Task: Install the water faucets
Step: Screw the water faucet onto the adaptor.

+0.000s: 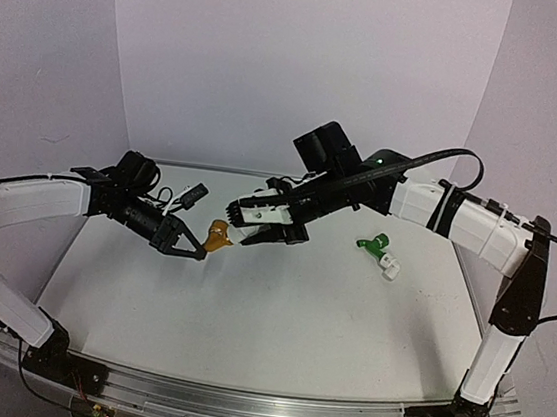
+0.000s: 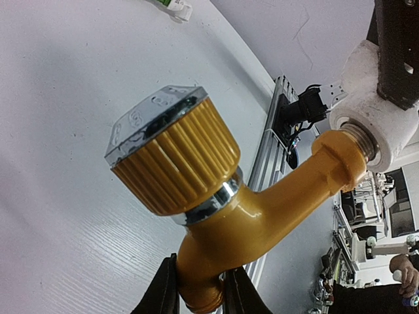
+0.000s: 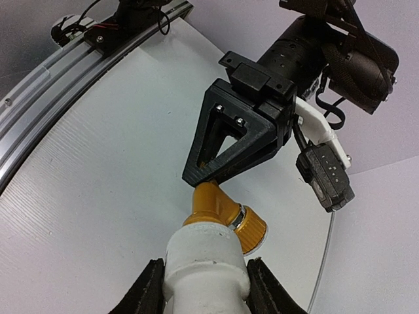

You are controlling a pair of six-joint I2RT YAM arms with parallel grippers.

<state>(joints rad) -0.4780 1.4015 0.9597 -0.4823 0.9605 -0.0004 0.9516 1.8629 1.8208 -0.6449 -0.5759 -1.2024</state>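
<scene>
Left gripper [image 1: 201, 249] pinches the spout of an orange-yellow plastic tap [image 2: 255, 222] with a ribbed knob, the spout tip hidden between its fingers. Right gripper [image 3: 206, 289] clamps a white plastic pipe fitting [image 3: 204, 261] over the tap's mostly hidden threaded end, above mid-tabletop [image 1: 277, 309]. The other of the two taps, a green plastic tap [image 1: 373, 243], lies toward the right edge, touching a second white fitting [image 1: 390, 271].

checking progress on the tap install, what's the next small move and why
Probably turn the white pipe fitting with the right gripper to screw it onto the orange-yellow faucet: its threaded end sits in the fitting's mouth with thread showing, and the left gripper clamps the spout.
</scene>
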